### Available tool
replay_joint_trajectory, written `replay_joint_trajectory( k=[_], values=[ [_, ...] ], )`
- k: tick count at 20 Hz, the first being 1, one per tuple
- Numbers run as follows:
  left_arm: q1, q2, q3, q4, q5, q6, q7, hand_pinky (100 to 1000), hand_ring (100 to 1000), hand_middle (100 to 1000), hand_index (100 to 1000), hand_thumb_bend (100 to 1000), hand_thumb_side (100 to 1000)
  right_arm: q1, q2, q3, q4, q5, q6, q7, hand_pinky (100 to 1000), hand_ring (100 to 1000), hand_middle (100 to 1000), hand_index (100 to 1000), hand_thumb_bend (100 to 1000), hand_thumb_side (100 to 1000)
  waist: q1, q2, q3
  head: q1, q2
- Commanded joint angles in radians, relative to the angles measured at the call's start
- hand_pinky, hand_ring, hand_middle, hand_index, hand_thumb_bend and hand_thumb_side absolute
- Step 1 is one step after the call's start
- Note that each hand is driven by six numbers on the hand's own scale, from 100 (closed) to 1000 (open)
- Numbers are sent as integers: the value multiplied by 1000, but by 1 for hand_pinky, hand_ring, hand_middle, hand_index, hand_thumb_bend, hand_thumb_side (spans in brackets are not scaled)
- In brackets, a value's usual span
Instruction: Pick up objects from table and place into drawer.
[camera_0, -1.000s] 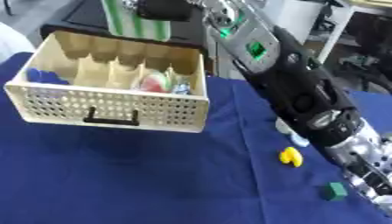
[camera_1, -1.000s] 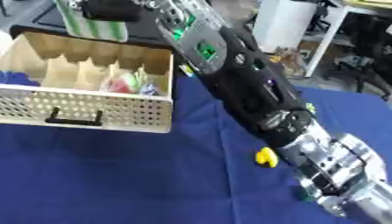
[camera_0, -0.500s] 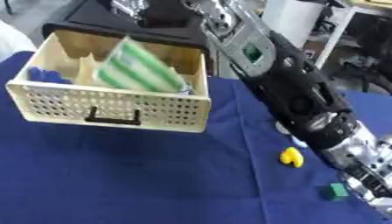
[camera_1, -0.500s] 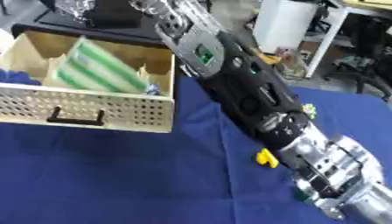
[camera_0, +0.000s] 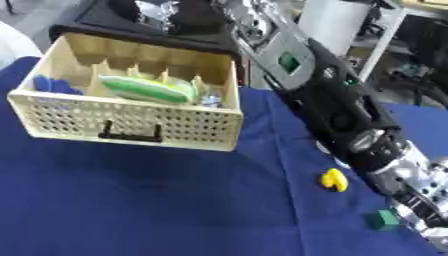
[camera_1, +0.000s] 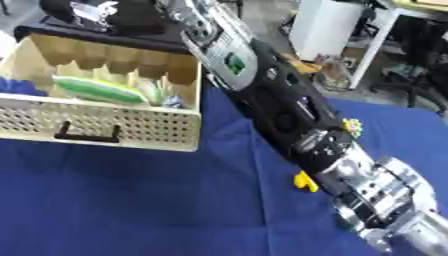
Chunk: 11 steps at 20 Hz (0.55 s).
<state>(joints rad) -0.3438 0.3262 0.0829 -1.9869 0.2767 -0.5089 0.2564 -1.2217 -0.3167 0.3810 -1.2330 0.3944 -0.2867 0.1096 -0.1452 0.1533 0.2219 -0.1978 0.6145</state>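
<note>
A beige perforated drawer (camera_0: 131, 125) with a black handle stands on the blue cloth at the upper left. A green-and-white striped item (camera_0: 144, 89) lies flat across its middle compartments, and something blue (camera_0: 48, 85) sits in its left compartment. My right arm runs from the lower right up over the drawer. My right hand (camera_0: 159, 11) hovers above the drawer's back wall, open and holding nothing. A small yellow object (camera_0: 333, 180) and a small green block (camera_0: 382, 219) lie on the cloth beside the arm. My left hand is out of sight.
A small yellow-green thing (camera_1: 353, 125) peeks out on the far side of the arm. Behind the table stand a white bin (camera_0: 332, 20) and desk legs. Bare blue cloth (camera_0: 157, 205) spreads in front of the drawer.
The striped item left my right hand, dropped into the drawer and now lies flat. The hand stays high over the drawer's back.
</note>
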Motion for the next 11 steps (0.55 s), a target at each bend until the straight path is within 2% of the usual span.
replay_joint_trajectory(
  k=[1, 7, 11],
  values=[
    [-16, 22, 3, -13, 1, 3, -1, 577, 776, 719, 888, 291, 1000, -18, -18, -19, -7, -6, -5, -4, 824, 880, 687, 546, 590, 889, 8, -15, -2, 0, -6],
    [-13, 25, 6, -13, -1, 2, 1, 579, 776, 720, 888, 290, 1000, -18, -47, -53, -62, -40, 13, -57, 813, 877, 682, 549, 581, 935, 10, -17, -11, 7, -4],
    [-8, 31, 12, -13, -4, -2, 6, 581, 777, 721, 888, 292, 1000, -1, -122, -83, -169, -101, 27, -101, 806, 876, 706, 595, 540, 978, 13, -19, -28, 22, -4]
  ],
)
